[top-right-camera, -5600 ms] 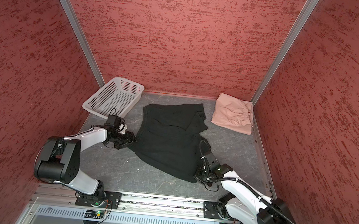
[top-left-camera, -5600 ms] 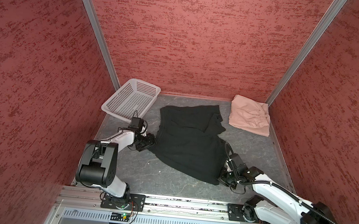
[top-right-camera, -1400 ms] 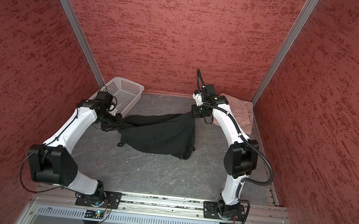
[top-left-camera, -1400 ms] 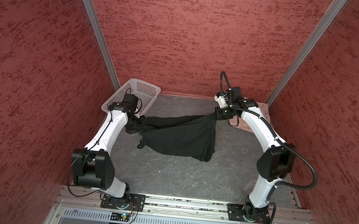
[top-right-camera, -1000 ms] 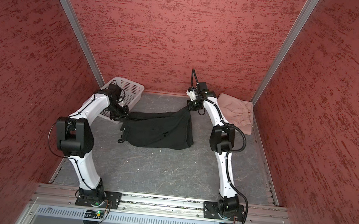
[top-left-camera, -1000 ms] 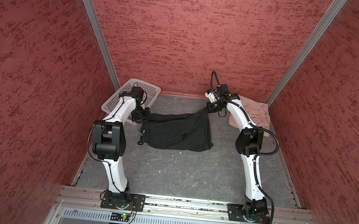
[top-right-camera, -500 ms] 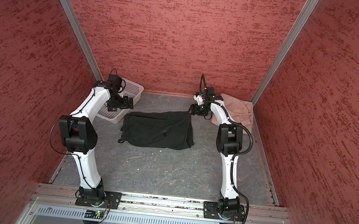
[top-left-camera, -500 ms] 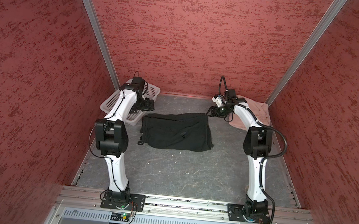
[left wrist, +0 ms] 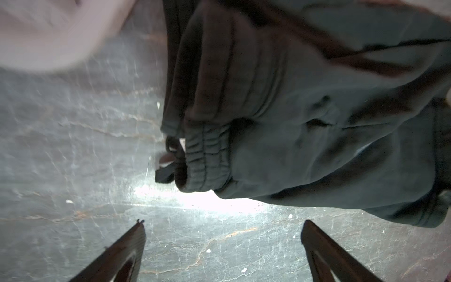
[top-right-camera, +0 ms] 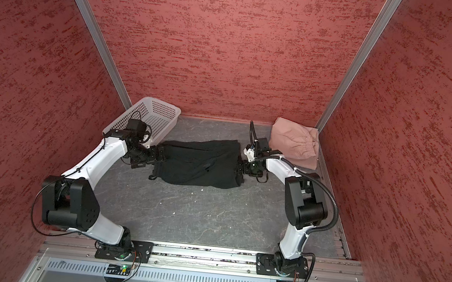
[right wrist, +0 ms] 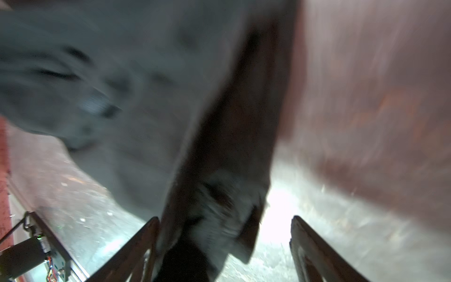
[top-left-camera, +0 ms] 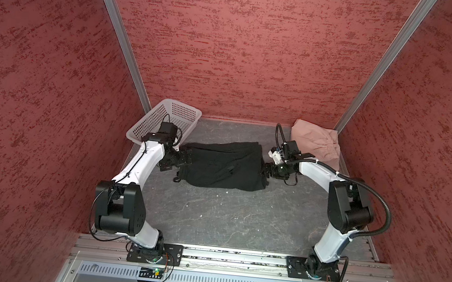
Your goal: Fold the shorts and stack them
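Folded black cloth shorts (top-left-camera: pixel 224 165) are laid on a grey bench (top-left-camera: pixel 226 218). The left end effector (top-left-camera: pixel 185 157) and right end effector (top-left-camera: pixel 263 172) are spread open, empty, at either end, sparing the fold.

Your top views look down from high at the front toward the textured red back wall (top-left-camera: pixel 242 50), sharing the whole grey marbled tabletop (top-right-camera: pixel 212 216). Both wrist cameras sit close to the black cloth shorts (left wrist: pixel 305 109), one at each end, looking inward.
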`<action>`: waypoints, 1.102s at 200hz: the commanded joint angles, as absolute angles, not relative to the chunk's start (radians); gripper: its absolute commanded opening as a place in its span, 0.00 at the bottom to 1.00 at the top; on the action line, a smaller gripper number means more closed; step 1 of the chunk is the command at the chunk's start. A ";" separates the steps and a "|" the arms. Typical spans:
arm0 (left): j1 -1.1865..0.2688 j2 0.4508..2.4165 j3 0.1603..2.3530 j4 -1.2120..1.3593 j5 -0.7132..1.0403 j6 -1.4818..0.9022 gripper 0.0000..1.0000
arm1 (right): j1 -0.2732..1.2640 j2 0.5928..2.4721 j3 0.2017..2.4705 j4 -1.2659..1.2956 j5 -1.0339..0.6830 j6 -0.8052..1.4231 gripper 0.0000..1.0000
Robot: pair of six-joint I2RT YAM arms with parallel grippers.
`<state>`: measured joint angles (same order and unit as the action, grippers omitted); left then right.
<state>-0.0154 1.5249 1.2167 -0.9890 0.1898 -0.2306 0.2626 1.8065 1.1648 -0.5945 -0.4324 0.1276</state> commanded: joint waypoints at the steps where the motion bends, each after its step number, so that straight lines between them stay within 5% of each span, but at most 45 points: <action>1: -0.009 1.487 1.189 -0.925 0.230 -0.256 0.99 | 0.266 1.784 1.123 -0.495 -0.387 0.165 0.85; 69: -0.010 1.478 1.183 -0.936 0.235 -0.247 0.99 | 0.290 1.774 1.065 -0.289 -0.558 0.273 0.85; 113: -0.009 1.477 1.166 -0.941 0.232 -0.244 0.99 | 0.301 1.863 1.091 -0.313 -0.482 0.273 0.83; 137: -0.008 1.466 1.165 -0.945 0.228 -0.244 0.99 | 0.301 1.870 1.086 -0.327 -0.459 0.284 0.65; 181: -0.008 1.459 1.175 -0.952 0.230 -0.241 0.99 | 0.301 1.811 1.081 -0.475 -0.390 0.269 0.00; 220: -0.018 1.453 1.174 -0.966 0.235 -0.232 0.99 | 0.298 1.692 1.035 -0.681 -0.344 0.272 0.00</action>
